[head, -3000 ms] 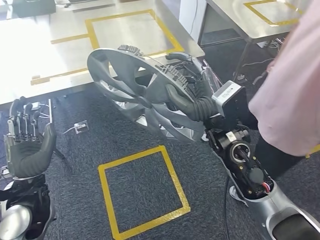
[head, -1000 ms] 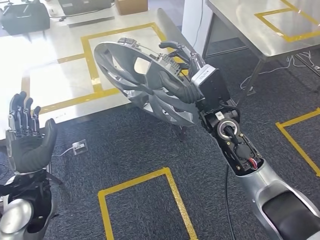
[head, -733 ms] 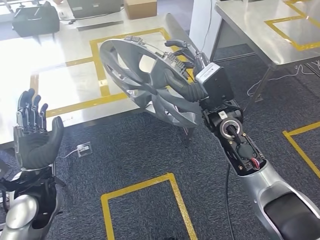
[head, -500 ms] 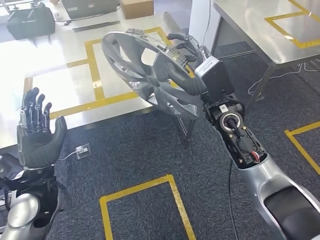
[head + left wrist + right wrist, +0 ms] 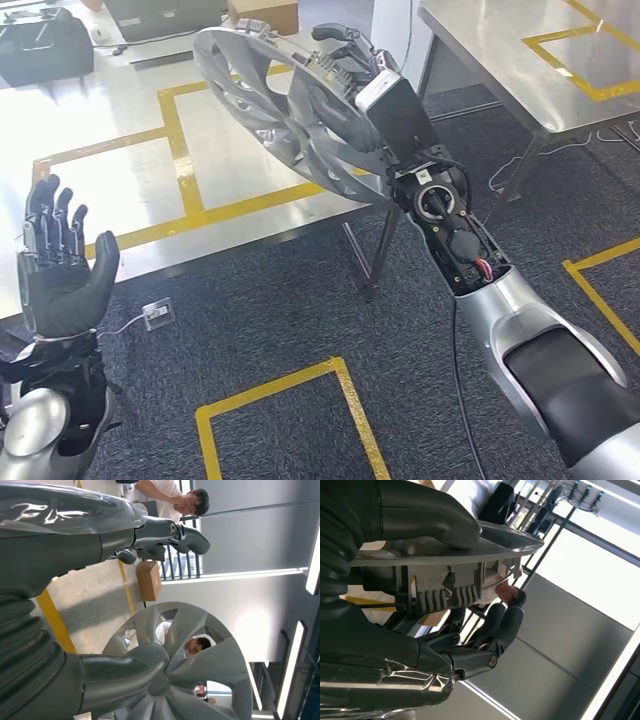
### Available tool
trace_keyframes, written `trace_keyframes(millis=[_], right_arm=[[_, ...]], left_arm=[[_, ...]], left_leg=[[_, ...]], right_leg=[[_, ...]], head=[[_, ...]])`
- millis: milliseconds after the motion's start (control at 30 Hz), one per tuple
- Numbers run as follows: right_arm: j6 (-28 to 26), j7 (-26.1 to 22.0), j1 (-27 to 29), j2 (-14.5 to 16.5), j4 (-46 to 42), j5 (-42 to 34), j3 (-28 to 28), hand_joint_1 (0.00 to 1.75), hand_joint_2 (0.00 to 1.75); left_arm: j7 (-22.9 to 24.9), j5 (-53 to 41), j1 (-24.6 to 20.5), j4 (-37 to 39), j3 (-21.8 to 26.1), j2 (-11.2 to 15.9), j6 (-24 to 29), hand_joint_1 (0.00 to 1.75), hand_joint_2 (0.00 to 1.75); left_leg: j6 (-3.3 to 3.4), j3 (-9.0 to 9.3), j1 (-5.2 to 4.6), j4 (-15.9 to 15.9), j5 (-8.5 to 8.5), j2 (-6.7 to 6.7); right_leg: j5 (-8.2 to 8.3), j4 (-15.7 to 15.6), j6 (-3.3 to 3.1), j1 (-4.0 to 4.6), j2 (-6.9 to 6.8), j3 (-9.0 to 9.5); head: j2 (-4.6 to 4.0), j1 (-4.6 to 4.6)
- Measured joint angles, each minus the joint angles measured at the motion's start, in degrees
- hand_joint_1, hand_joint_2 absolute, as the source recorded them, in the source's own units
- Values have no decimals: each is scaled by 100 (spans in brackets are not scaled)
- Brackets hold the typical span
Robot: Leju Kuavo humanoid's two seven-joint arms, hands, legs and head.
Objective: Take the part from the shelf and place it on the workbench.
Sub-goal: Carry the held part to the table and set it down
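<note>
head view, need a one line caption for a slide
Right hand holds a silver wheel cover tilted over the workbench; left hand open, palm up.

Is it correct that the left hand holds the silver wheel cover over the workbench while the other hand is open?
Not quite: the right hand holds the wheel cover above the workbench, as the head view shows. The left hand is the open, empty one.

The head camera is looking forward and down at the floor and the tables ahead. Both wrist cameras are sitting close behind their robot hands, viewing sideways, and all three views are sharing the wheel cover (image 5: 279, 110).
</note>
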Motion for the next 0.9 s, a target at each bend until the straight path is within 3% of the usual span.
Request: trace_keyframes(millis=[67,133,167,200,233,300,367,467,533,667,700,733,833,900], right_arm=[[-3,-7,-37,4,93,0,-1,175,175],[-5,-11,-51,14,176,0,4,175,175],[-7,-11,-48,20,213,0,8,175,175],[-7,-10,-45,25,249,0,11,175,175],[-7,-12,-46,26,284,0,13,175,175],[-8,-21,-66,28,347,5,13,175,175],[-9,-57,-147,55,438,24,15,175,175],[-11,-168,-366,140,656,98,15,175,175],[-23,-271,-535,189,832,171,13,175,175],[-69,-482,-833,335,1250,238,16,175,175],[-79,-519,-902,371,1365,248,15,175,175],[-85,-550,-977,407,1487,268,15,175,175],[-95,-619,-1172,498,1810,316,17,175,175],[-100,-650,-1259,545,1988,323,17,175,175]], left_arm=[[-1,4,-10,11,0,-7,-3,0,175],[-1,8,-14,32,0,-16,-6,0,175],[-1,9,-12,44,0,-21,-7,0,175],[-1,10,-12,55,0,-23,-7,0,175],[-1,11,-11,66,0,-25,-7,0,175],[-1,13,-12,82,0,-27,-7,0,175],[-4,22,-28,102,-3,-31,-10,0,175],[-24,53,-75,141,-20,-37,-22,0,175],[-48,75,-115,162,-39,-40,-26,0,175],[-103,139,-167,246,-92,-50,-36,0,175],[-120,153,-172,273,-108,-56,-45,0,175],[-138,166,-184,301,-122,-61,-56,0,175],[-181,195,-251,364,-143,-76,-86,0,175],[-196,202,-284,397,-152,-91,-100,0,175]], left_leg=[[36,107,19,-15,-46,-6],[49,180,20,-8,-121,-7],[47,221,21,-2,-164,-8],[41,272,23,7,-212,-12],[31,336,27,20,-265,-18],[-3,477,28,54,-391,-31],[-56,556,16,104,-506,-36],[-154,547,8,205,-582,-29],[-213,382,24,528,-677,-18],[-275,-596,46,1922,-1087,-4],[-266,-727,46,1968,-1058,-4],[-250,-740,45,1777,-908,-3],[-168,-380,22,505,-96,6],[-106,-244,-4,106,103,11]], right_leg=[[-191,609,29,-8,-11,-314],[-481,1443,63,-16,-11,-825],[-581,1677,87,-23,-12,-1018],[-574,1691,98,-31,-15,-1109],[-431,1477,100,-40,-18,-1087],[143,641,86,-51,-25,-843],[502,2,40,-35,-22,-620],[550,-141,-78,-21,-3,-500],[526,-149,-133,-30,-1,-445],[414,-141,-186,-22,13,-358],[370,-135,-184,-21,20,-320],[322,-131,-181,-20,25,-270],[179,-131,-140,-14,39,-123],[113,-139,-86,-3,49,-81]], head=[[0,59],[0,99],[0,110],[0,121],[0,140],[-1,196],[-1,217],[0,184],[0,152],[0,50],[0,37],[0,24],[0,-10],[0,-24]])
